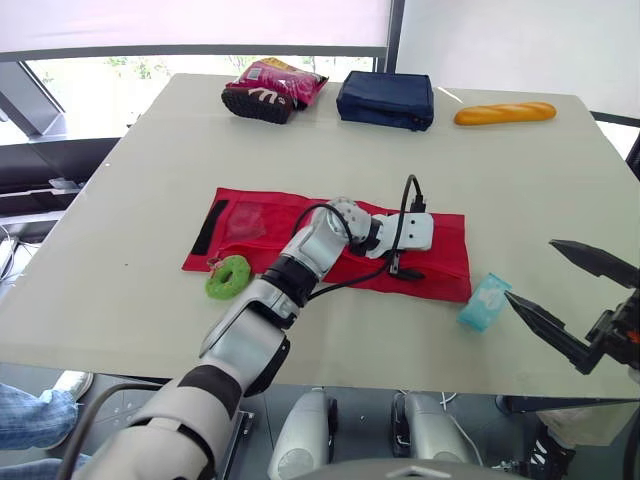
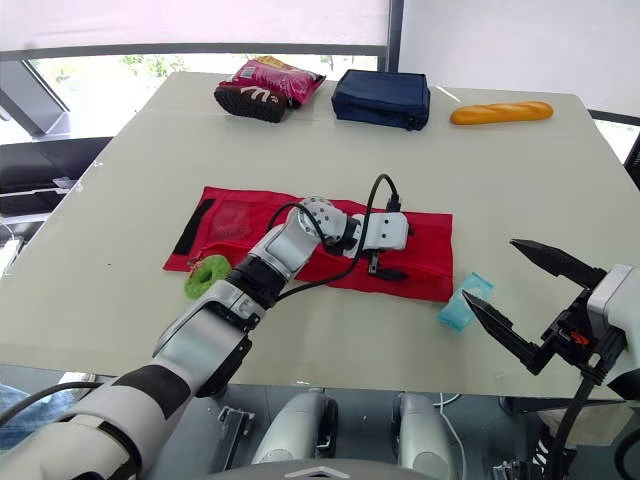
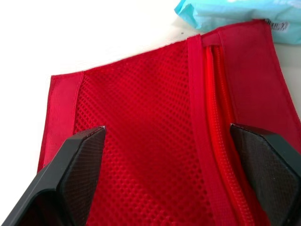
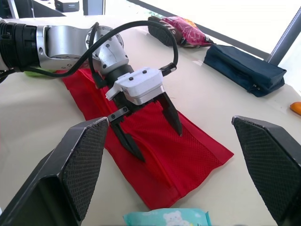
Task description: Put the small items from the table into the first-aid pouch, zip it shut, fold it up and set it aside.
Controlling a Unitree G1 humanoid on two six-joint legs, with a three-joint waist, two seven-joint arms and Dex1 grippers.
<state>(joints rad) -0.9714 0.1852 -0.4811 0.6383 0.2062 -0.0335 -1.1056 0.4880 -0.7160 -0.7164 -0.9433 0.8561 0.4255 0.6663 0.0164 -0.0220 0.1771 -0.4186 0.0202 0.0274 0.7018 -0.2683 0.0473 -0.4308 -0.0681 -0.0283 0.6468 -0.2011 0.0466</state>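
Pouch [image 1: 250, 225] flat, green ring [image 1: 229, 276] beside — left jaws spread over mesh; right jaws spread near tissue pack [image 1: 485, 302].

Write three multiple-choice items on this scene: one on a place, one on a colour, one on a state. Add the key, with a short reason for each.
1. Where does the green ring lie relative to the red pouch?
A. on top of its mesh
B. on the table by its left near corner
C. beyond its far edge

2. What colour is the packet near the right gripper?
A. light blue
B. yellow
C. black

3. What state is the left gripper in?
A. shut on the pouch
B. open over the pouch
C. shut on the ring

Key:
1 B: the head views show the ring at that corner.
2 A: the packet is pale blue in every view.
3 B: the right wrist view shows its fingers spread above the red mesh.
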